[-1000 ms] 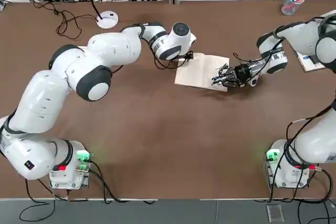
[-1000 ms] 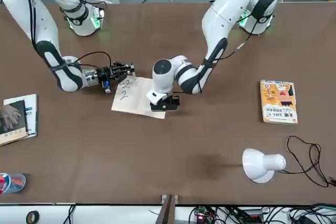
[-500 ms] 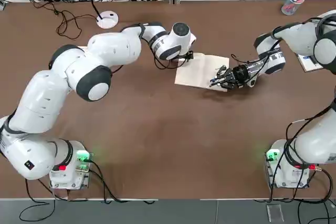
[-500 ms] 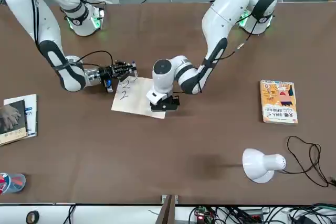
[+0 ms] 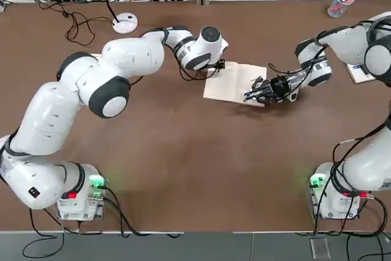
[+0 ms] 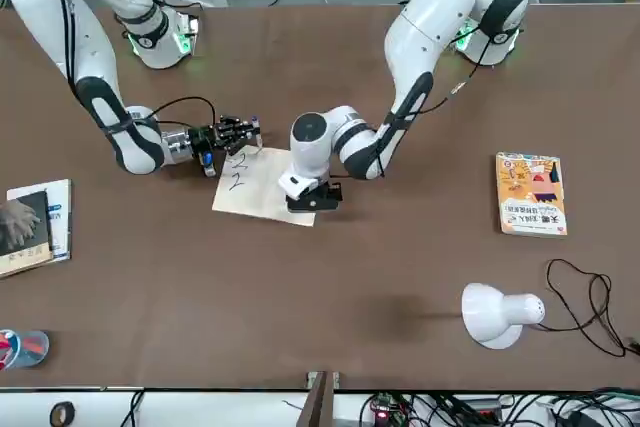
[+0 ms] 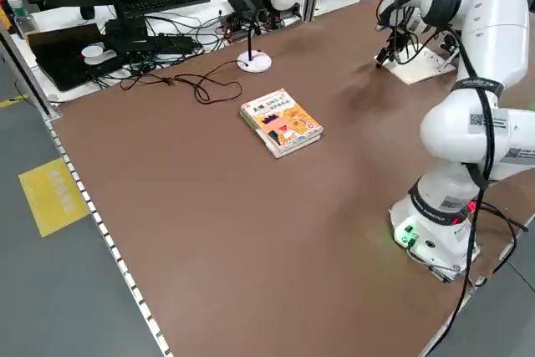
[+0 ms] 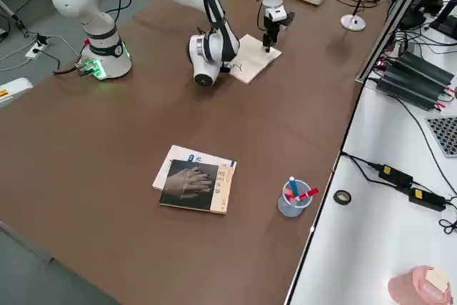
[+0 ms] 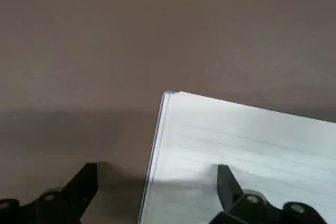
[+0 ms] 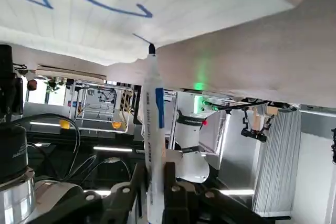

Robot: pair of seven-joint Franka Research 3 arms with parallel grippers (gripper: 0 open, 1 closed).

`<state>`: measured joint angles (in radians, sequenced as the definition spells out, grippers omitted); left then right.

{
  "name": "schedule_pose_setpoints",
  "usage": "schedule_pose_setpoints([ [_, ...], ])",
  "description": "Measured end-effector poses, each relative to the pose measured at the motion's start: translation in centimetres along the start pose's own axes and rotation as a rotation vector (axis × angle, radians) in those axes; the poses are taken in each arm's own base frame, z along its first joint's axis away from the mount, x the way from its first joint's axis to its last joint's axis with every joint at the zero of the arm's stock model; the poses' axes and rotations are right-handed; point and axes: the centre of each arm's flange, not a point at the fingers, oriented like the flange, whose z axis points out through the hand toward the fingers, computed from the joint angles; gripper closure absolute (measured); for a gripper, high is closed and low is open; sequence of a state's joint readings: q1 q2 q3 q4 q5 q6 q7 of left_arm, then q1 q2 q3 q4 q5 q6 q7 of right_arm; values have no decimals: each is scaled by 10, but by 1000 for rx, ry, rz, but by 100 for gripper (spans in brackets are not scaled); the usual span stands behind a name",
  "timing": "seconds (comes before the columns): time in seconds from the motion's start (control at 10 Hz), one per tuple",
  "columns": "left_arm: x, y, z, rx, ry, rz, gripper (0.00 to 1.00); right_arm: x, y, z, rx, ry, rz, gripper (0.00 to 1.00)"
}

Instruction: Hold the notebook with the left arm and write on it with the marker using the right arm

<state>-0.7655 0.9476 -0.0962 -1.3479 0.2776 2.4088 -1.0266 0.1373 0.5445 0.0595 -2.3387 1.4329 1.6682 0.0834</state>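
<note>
Two dark figures are shown on the notebook (image 5: 231, 84) in the front view, while in the top view they are hidden by the right gripper (image 10: 154, 169). Blue strokes and the marker (image 10: 154, 129) are shown plainly only in the right wrist view. The notebook lies between the arms, one corner covered by the left gripper (image 9: 160, 167), whose fingers are spread wide, one above the page and one above the table (image 6: 400, 267), with nothing clamped. The marker is pinched by the right gripper's closed fingers. An orange illustrated book (image 6: 531, 195) and a lamp (image 6: 485, 315) are set well apart, as is a pen cup (image 8: 293, 201). The marker's long axis runs outward from the fingers, its dark tip directed at the page beside a short stroke.
</note>
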Motion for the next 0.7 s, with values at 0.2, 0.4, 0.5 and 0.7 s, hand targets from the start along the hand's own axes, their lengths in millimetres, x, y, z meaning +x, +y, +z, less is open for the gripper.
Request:
schedule_pose_setpoints([
  [0.2, 0, 0, 0, 0, 0, 0, 0, 0, -2, 0, 1, 2, -5, 83],
  [0.4, 0, 0, 0, 0, 0, 0, 0, 0, -5, -1, 2, 4, -12, 83],
  [0.5, 0, 0, 0, 0, 0, 0, 0, 0, -7, -1, 2, 5, -16, 83],
  [0.7, 0, 0, 0, 0, 0, 0, 0, 0, -10, -2, 3, 7, -22, 83],
])
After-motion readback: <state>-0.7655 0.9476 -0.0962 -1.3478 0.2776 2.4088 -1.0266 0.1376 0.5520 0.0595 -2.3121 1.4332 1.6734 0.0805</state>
